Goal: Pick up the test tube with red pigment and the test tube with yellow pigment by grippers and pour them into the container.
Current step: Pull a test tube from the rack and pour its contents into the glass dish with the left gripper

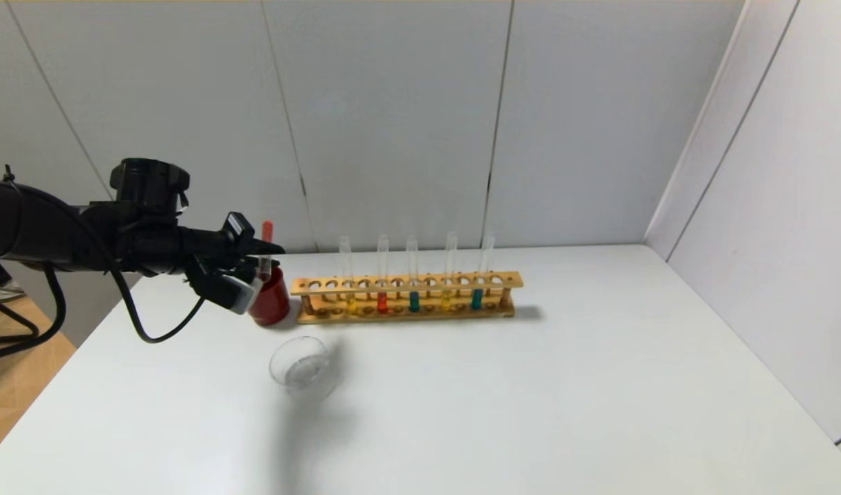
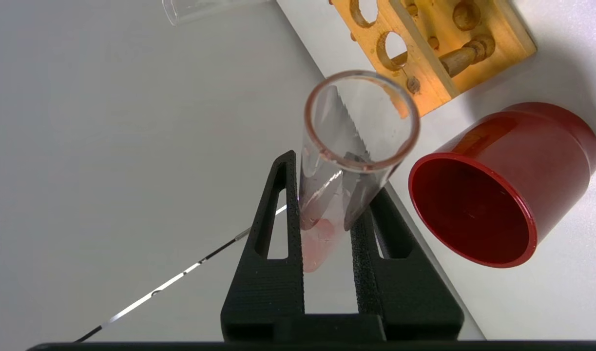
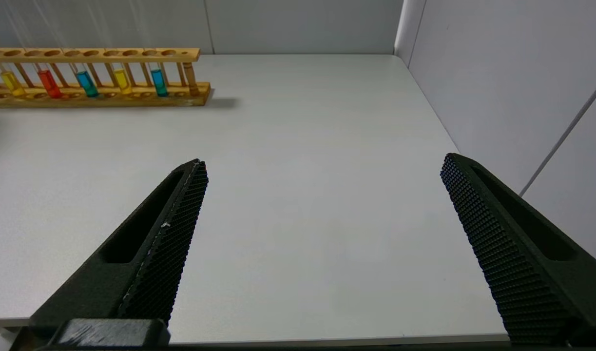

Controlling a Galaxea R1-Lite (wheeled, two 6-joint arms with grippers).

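the small shallow round clear glass dish [image 1: 304,368] sits on the white table [image 1: 530,399] in front of the opaque dark red cup [image 1: 271,300], and its contents cannot be told from the head view. the cup's inside looks bare in the left wrist view [image 2: 478,214]. the long wooden test tube rack [image 1: 406,295] stands just beside the cup and holds five slim clear glass tubes: pale yellow [image 1: 351,302], orange-red [image 1: 382,301], teal [image 1: 414,301], yellow [image 1: 446,300] and teal [image 1: 476,298]. the left gripper [image 1: 260,251], reaching in from the left above the cup, is clamped on another slim clear glass tube with red pigment [image 2: 344,165], turned so its red liquid end points up [image 1: 267,230] and its open mouth faces the wrist camera, with only a pinkish smear inside. the right gripper [image 3: 322,243] hovers high over the bare table, well apart from the rack, fingers spread wide and holding nothing.
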